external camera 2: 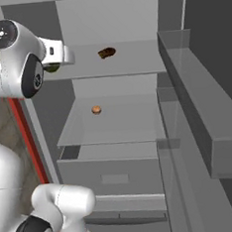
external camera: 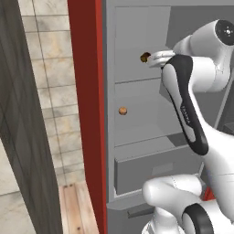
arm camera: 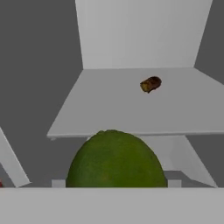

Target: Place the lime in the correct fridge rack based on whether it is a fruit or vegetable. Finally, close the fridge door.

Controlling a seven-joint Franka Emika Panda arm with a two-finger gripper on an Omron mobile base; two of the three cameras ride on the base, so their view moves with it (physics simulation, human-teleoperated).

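The lime is held in the gripper, its jaws closed on it, just before the front edge of the rack. On the rack, farther back, a brown lump is seen.

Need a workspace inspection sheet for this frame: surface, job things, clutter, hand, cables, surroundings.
Surface: upper fridge shelf, flat grey, mostly bare; lower shelf beneath it.
Job's things: lime at the hand, in front of the upper shelf's front edge, not yet on it. Fridge door open.
Clutter: dark brown lump on the upper shelf; small tan-orange item on the lower shelf; grey drawer below.
Hand: hand level with the upper shelf, apparently closed on the lime; fingers hidden.
Cables: nothing seen.
Surroundings: red cabinet panel, tiled wall, wooden floor.
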